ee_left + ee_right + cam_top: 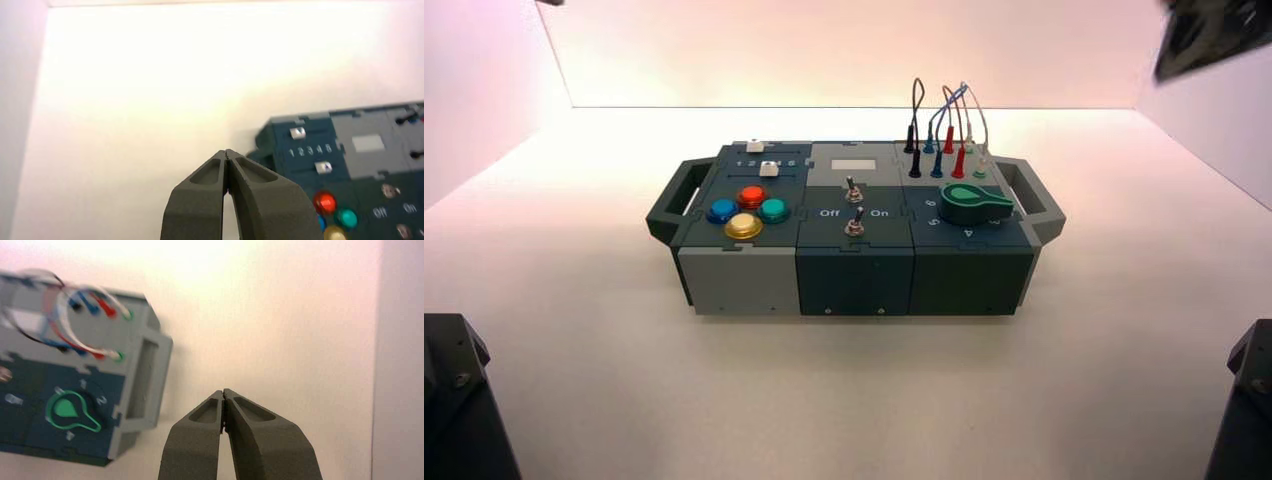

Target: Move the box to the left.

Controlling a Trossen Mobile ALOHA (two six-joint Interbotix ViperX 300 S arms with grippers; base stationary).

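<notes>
High view: the table spreads under everything, and the box sits on it near the middle, well apart from both side walls. Its long axis runs left to right, the button end toward the robot's left and the wired, knob end toward the right; its plain front faces the robot, its top faces up.

A handle closes each end: a dark one on the left, a grey one on the right. The left hand is clenched on nothing, above the table beside the left end; the right hand is likewise clenched and empty, off the right end. Neither touches the box.

Smaller still, the green knob and the looped wires stand up from the top. A push from the right landing high could snag a wire or turn the knob. Pressure off-centre on the grey handle would probably swing the box askew; too low, and the fingertips may scrape the table.
</notes>
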